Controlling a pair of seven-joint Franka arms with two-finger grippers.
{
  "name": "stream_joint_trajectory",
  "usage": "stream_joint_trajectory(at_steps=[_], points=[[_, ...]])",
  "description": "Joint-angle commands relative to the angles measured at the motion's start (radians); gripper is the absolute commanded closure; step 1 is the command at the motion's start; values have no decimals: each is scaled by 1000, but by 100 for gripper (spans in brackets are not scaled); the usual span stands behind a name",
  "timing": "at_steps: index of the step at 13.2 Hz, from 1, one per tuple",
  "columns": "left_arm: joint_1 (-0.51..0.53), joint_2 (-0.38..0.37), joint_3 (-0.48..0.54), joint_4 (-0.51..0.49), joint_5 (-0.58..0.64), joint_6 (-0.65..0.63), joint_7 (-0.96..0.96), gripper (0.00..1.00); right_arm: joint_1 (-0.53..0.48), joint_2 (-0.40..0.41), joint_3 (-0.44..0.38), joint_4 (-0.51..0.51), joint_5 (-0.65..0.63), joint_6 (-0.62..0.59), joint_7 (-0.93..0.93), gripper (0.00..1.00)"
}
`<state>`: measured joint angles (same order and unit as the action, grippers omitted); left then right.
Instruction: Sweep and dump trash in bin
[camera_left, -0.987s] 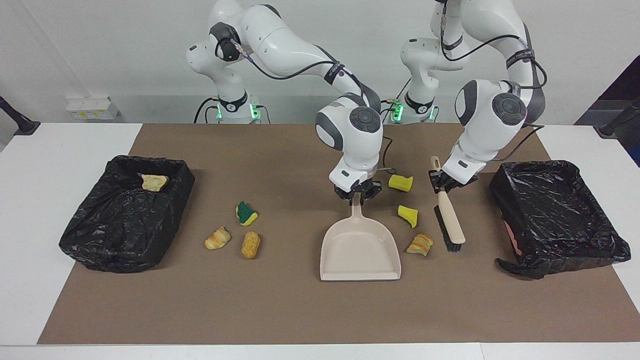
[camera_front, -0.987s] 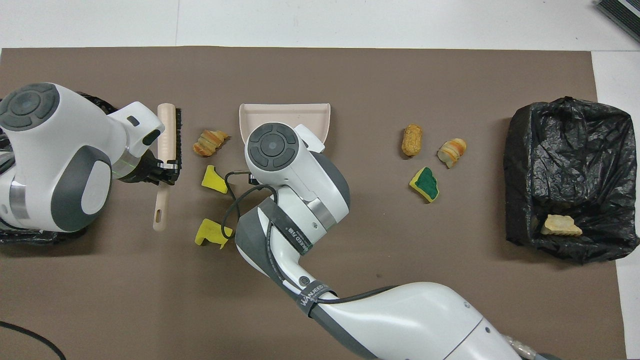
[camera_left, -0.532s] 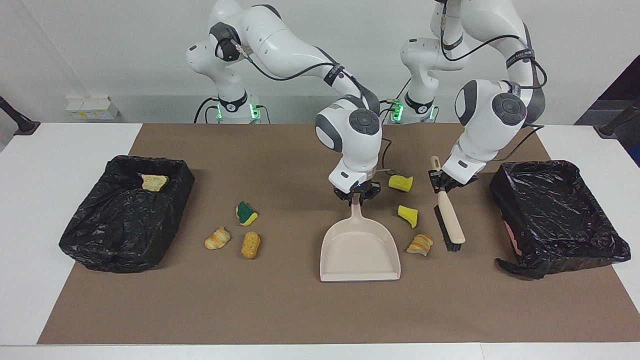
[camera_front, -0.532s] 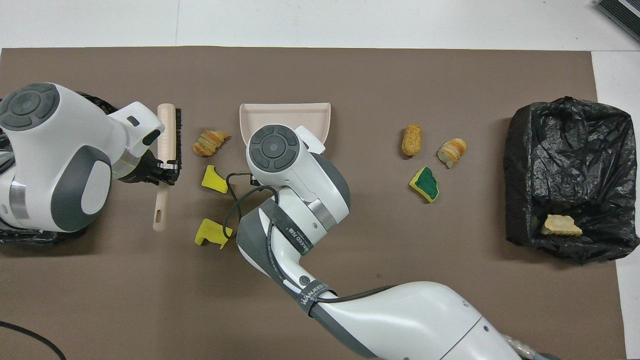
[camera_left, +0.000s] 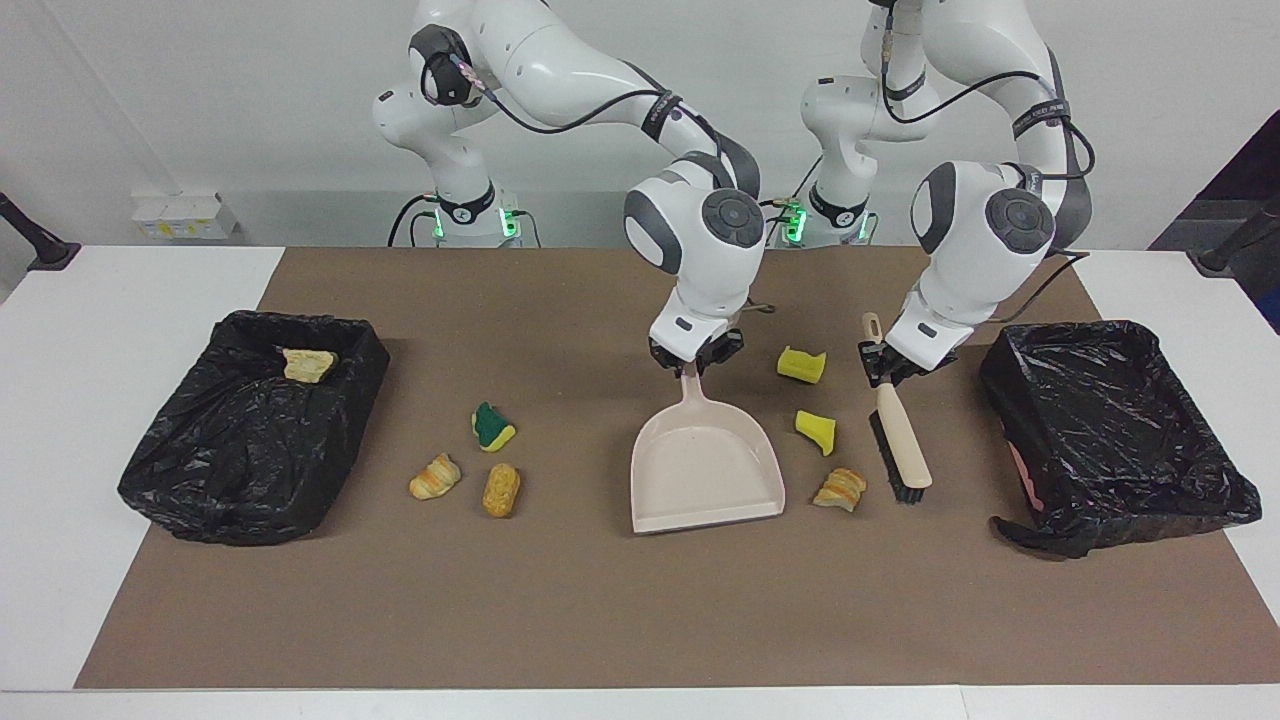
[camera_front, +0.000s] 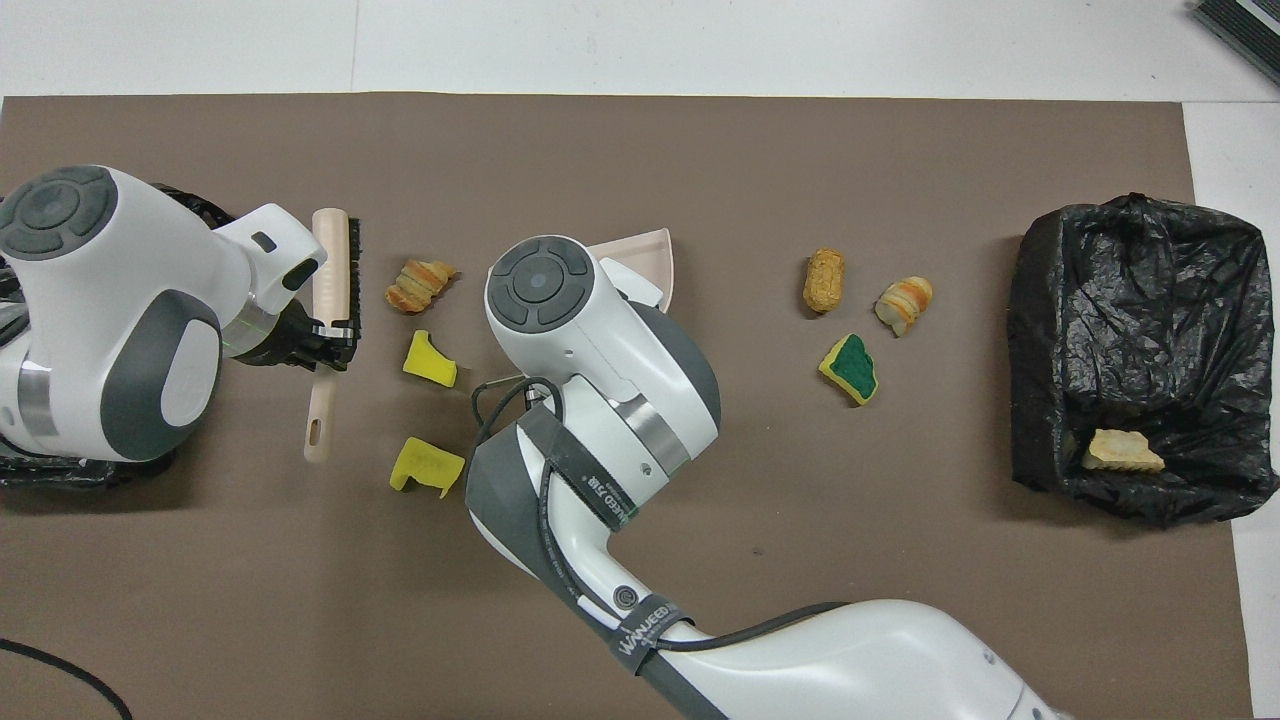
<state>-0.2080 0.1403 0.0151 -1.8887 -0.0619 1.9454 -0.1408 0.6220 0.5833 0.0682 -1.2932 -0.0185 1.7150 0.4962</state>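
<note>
The right gripper (camera_left: 696, 366) is clamped tight on the handle of the dustpan (camera_left: 706, 470), and there's the change: a second ago the pan's handle end was already held up off the brown mat (camera_left: 600, 620); now it is a little higher and the pan has swung a little toward the right arm's end, its open lip low near the mat. In the overhead view only one corner of the pan peeks out past the arm's wrist.

The left gripper (camera_left: 884, 372) is closed on the brush (camera_left: 897, 436) at the neck of its handle; the brush hasn't shifted and is held above the mat with its bristles facing sideways.

The trash hasn't budged. Two yellow sponge chunks (camera_left: 802, 364) and a pastry piece (camera_left: 840, 489) lie between pan and brush. The green-and-yellow sponge piece (camera_left: 492, 427) and two more pastry pieces (camera_left: 435, 477) lie mid-mat, toward the bin (camera_left: 250, 430) at the right arm's end, which holds one scrap (camera_left: 306, 364). The other bin (camera_left: 1115, 430) sits at the left arm's end.

Both tools in hand, then: pickup looks finished, sweeping not yet begun. Next, I'd judge, the pan lip gets set beside the nearest three scraps.
</note>
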Motion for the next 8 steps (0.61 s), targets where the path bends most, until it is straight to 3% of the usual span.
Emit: stream_joint_trajectory(at_steps=[1,3,5,8], points=[[19,2,-7,2,8,-6,27,100,-39,-68,2,-31,20,-73,-129,100],[28,2,-7,-1,8,-3,33,100,-94,-76,4,-6,3,-167,-326,100],[30,2,-7,-1,8,-3,49,100,-110,-74,-1,5,-6,-172,-546,100],[29,4,-9,-13,8,0,69,100,-101,-89,4,-3,-14,-192,-724,100]])
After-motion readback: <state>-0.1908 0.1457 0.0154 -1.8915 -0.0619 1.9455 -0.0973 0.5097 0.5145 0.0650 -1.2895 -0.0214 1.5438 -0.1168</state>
